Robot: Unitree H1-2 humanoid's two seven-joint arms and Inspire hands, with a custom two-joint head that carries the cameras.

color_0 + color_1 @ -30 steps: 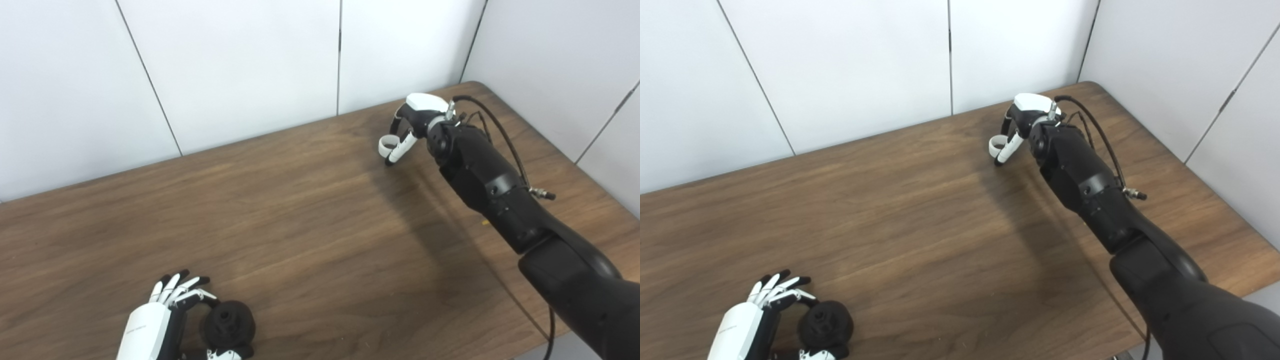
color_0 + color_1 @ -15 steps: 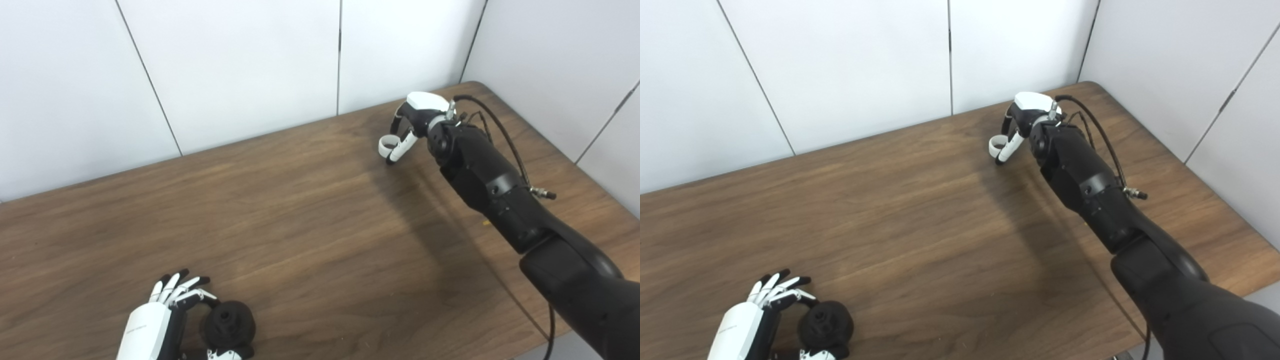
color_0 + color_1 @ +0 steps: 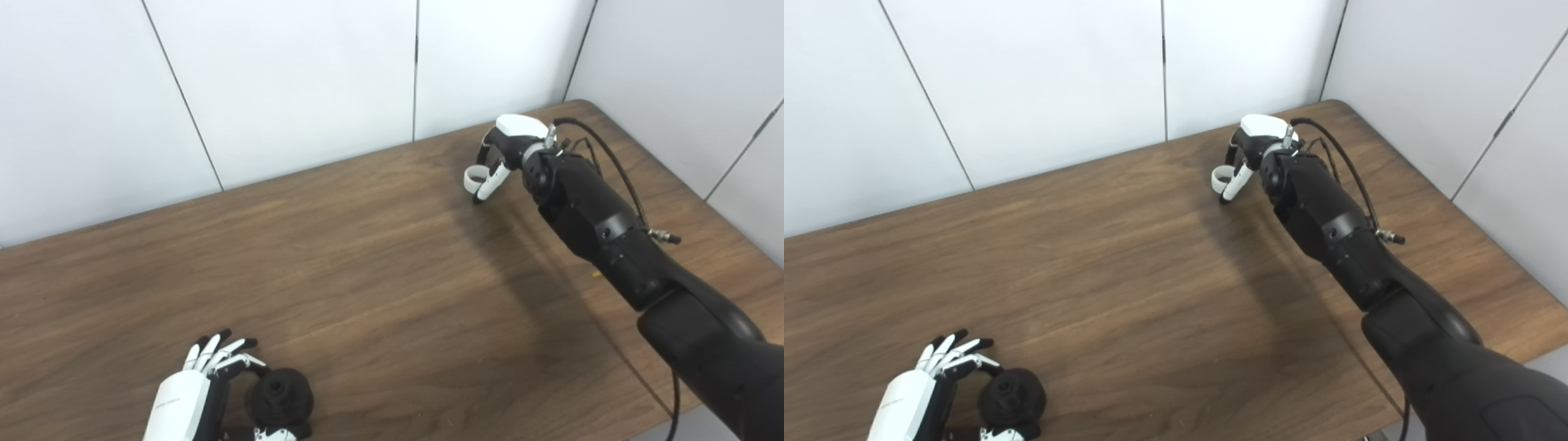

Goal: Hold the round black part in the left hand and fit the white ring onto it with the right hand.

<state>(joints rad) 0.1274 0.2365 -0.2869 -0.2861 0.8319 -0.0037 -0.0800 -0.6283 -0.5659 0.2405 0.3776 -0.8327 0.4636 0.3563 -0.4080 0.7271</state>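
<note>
Nothing moved — left robot hand (image 3: 202, 386) clutching black part (image 3: 280, 397), right robot hand (image 3: 505, 150) pinching white ring (image 3: 472, 177); no legible txt.

a brown wood-grain table (image 3: 380, 269) stands against white wall panels (image 3: 288, 79) with dark seams.

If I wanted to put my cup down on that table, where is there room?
The wide middle of the wooden table, between the left hand with the round black part at the near left and the right hand at the white ring at the far right, is bare. Those two corners are crowded.
</note>
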